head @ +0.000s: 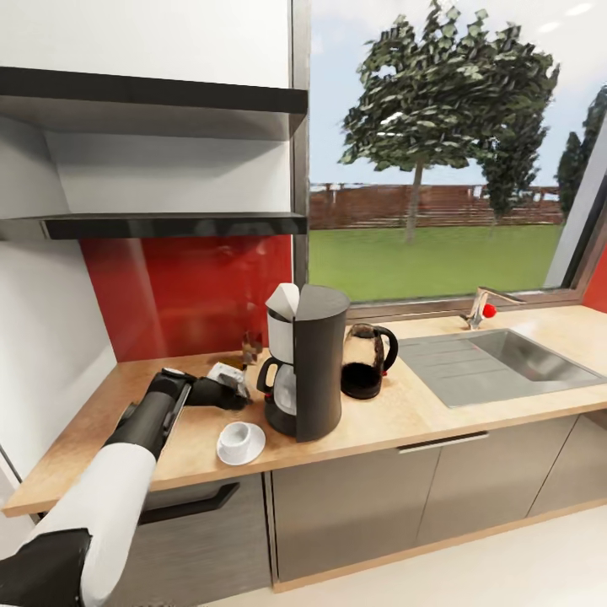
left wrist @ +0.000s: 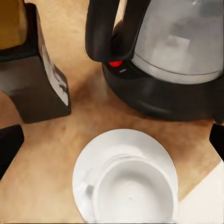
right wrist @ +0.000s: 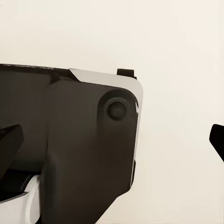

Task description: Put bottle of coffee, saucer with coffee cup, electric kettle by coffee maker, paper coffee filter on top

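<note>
The black coffee maker [head: 314, 362] stands mid-counter with a white paper filter [head: 282, 302] on its top. The electric kettle [head: 367, 361] is close on its right. A white coffee cup [head: 239, 436] sits on a white saucer [head: 250, 453] in front of the maker's left side. The bottle of coffee [head: 250, 344] stands just left of the maker. My left gripper [head: 236, 389] hovers open between bottle and cup. From the left wrist I see the cup [left wrist: 128, 196] on its saucer [left wrist: 112, 144], the maker's carafe [left wrist: 177, 42] and the dark bottle [left wrist: 35, 88]. My right gripper [right wrist: 112, 142] is open and empty.
A steel sink [head: 514, 358] and a faucet [head: 480, 308] lie at the counter's right. Two wall shelves [head: 169, 224] hang above the left of the counter, beside a big window. The wooden countertop [head: 126, 413] has bare room at its left end. A dark robot part [right wrist: 74, 140] sits before the right wrist.
</note>
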